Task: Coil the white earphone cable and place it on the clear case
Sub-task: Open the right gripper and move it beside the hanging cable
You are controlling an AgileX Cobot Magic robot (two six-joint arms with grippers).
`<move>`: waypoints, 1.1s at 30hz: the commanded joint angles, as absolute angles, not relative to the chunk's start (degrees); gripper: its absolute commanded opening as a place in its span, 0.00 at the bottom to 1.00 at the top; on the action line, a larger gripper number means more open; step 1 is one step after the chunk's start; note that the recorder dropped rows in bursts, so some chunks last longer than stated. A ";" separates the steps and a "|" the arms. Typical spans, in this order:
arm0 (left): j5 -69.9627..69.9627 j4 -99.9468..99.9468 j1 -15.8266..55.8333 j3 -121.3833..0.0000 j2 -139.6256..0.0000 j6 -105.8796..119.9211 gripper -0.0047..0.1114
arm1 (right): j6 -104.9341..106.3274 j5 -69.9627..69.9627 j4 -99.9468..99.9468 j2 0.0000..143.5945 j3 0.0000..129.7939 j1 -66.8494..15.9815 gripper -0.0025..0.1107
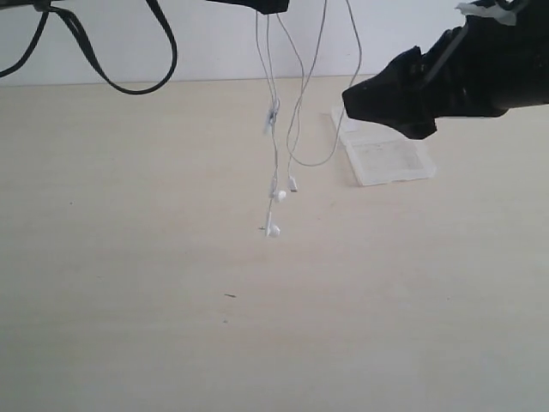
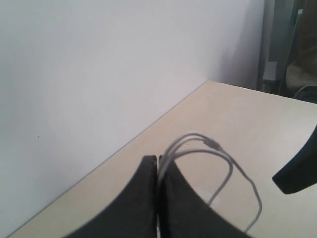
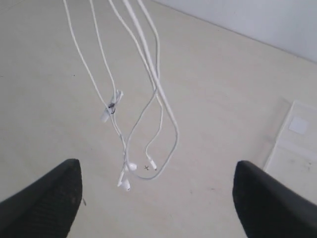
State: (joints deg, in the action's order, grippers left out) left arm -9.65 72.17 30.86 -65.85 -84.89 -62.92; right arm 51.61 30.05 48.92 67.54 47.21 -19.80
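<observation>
The white earphone cable [image 1: 273, 129] hangs in several strands from my left gripper [image 1: 257, 4] at the top edge of the exterior view. Its two earbuds [image 1: 273, 229] and plug [image 1: 293, 184] dangle just above the table. In the left wrist view my left gripper [image 2: 157, 159] is shut on the cable [image 2: 218, 153], which loops out past the fingertips. My right gripper [image 3: 158, 198] stands wide open and holds nothing, with the hanging cable [image 3: 148, 74] and earbuds [image 3: 126, 183] ahead of it. The clear case [image 1: 386, 159] lies flat on the table behind the right gripper [image 1: 373, 99].
The beige table [image 1: 171, 283] meets a white wall [image 1: 214, 43] at the back. Black robot cables [image 1: 129, 77] hang in a loop at the upper left. The clear case [image 3: 292, 139] also shows at the edge of the right wrist view.
</observation>
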 commanded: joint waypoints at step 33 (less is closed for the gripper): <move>7.01 71.16 34.71 -69.14 -84.65 -73.26 0.04 | 60.98 10.19 55.60 74.64 47.31 -29.33 0.93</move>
